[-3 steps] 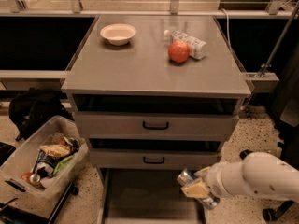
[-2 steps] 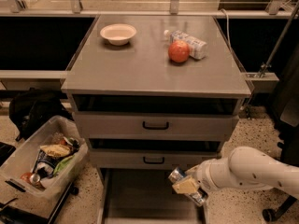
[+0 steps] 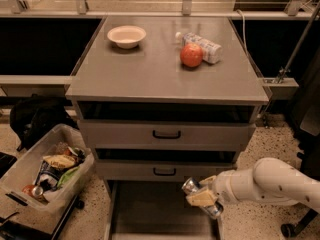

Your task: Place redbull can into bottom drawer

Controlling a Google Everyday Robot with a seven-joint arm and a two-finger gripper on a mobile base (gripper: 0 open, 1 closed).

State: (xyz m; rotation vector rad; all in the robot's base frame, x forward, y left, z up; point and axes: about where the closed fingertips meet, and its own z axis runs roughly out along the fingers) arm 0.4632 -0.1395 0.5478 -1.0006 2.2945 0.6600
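Over the right edge of the open bottom drawer, the gripper holds the redbull can

A grey metal cabinet (image 3: 150, 71) fills the middle of the camera view, seen from above and in front. Two shut drawers with black handles (image 3: 166, 134) sit in its front. Below them the bottom drawer (image 3: 150, 211) is pulled out toward the camera, its flat grey floor bare.

A white robot arm (image 3: 280, 181) reaches in from the lower right. To the left of the cabinet, a clear plastic bin (image 3: 50, 134) on the speckled floor holds crumpled wrappers, with a black bag (image 3: 35, 116) behind it.

On the cabinet top, a white bowl (image 3: 126, 35) stands at the back left. At the back right, a clear plastic bottle (image 3: 202, 45) lies on its side, and a red apple (image 3: 191, 55) touches it in front.

The gripper (image 3: 202, 200) hangs over the right side of the drawer, just below the lower handled drawer. Its tan fingers (image 3: 201, 198) are closed across the middle of the redbull can (image 3: 191, 186). The can is tilted, its silver top up and to the left, its other end down and to the right. Print on the can and the bottle's white label is too small to read.
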